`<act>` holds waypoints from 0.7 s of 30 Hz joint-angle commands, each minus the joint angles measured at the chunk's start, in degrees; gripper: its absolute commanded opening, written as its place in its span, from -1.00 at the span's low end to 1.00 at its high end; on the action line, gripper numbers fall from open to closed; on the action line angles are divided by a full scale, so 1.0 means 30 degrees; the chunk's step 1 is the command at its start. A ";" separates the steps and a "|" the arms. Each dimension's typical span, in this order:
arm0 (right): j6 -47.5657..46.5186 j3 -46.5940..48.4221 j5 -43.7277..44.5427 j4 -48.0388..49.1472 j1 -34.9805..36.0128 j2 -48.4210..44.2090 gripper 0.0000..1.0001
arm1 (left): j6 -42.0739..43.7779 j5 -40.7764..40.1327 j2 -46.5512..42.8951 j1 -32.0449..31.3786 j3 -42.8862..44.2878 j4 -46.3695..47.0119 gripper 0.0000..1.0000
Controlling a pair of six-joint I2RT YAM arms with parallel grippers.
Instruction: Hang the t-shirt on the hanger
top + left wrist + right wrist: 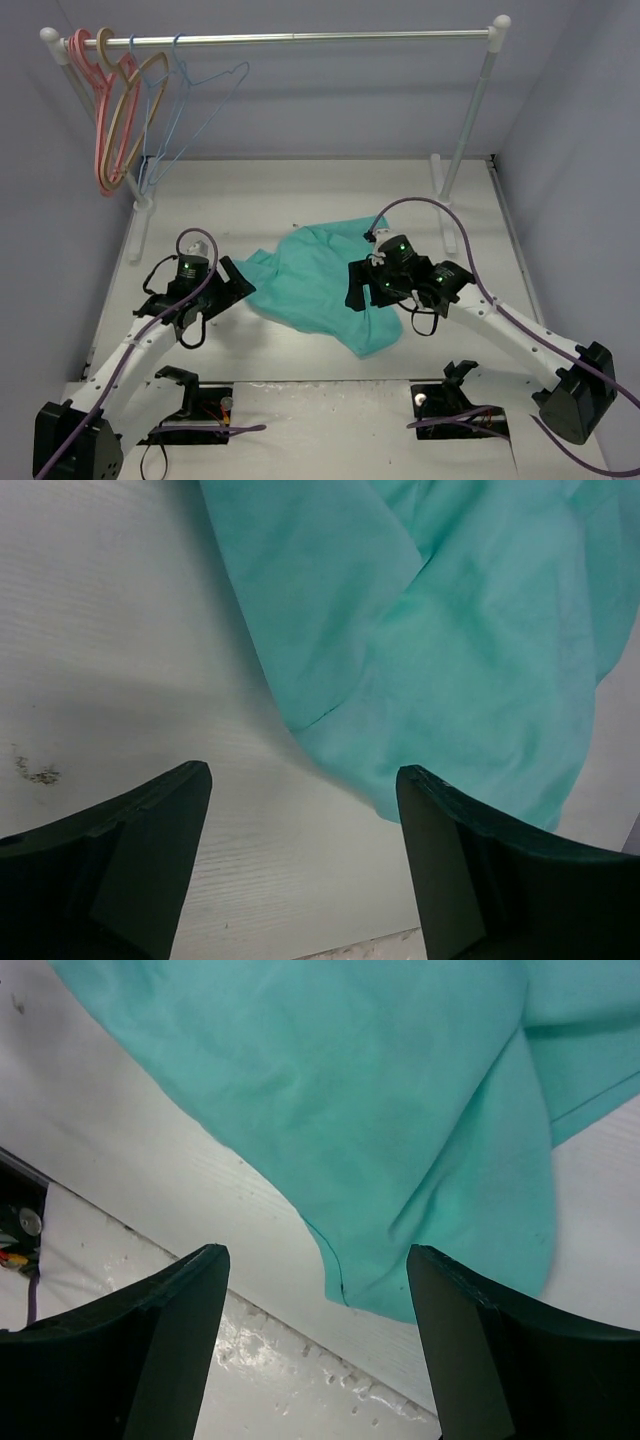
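Jaws on both grippers are standing wide apart, gripping nothing. Left gripper [233, 281] is sitting low at the left edge of the t-shirt [312, 280], centre-left of the top view. In the left wrist view the left gripper [305, 770] is hovering over bare table, and the t-shirt [470, 660] is filling the upper right, its lower edge running just beside the right-hand finger [470, 870]. Can't tell if they're touching. A small dark smudge [35, 772] is showing at the left edge of that frame.

Right gripper [358, 285] is hanging over the shirt's right side, centre-right of the top view. In the right wrist view the right gripper [318, 1250] is framing a hem corner of the t-shirt [350, 1090], which is lying between the fingers but well clear of both pads.

Shirt is lying crumpled mid-table [300, 195], with one corner trailing toward the bottom of the frame. Open white table is showing above it up to the back wall.

The hanger [187, 78], thin light-blue wire, is hanging on the rail in the upper left, with a second blue one [148, 90] just beside it, then a tan hanger [135, 100] and a pink hanger [100, 130] crowding the left post. The rest of the rail, out to the right post [470, 110], is showing bare.
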 commanded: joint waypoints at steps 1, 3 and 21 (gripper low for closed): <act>0.2151 -0.0741 0.1863 0.1384 0.1323 0.0262 0.46 | -0.2482 0.0368 0.0399 -0.0278 -0.0604 0.4171 0.50; 0.2652 -0.1153 0.2303 0.1472 0.2258 0.0379 0.44 | -0.2981 0.0223 0.1189 -0.0628 -0.1046 0.4846 0.42; 0.7077 -0.5694 0.3623 0.3260 0.4959 0.2019 0.38 | -0.3276 -0.0452 0.4416 -0.2359 -0.0258 0.7780 -0.77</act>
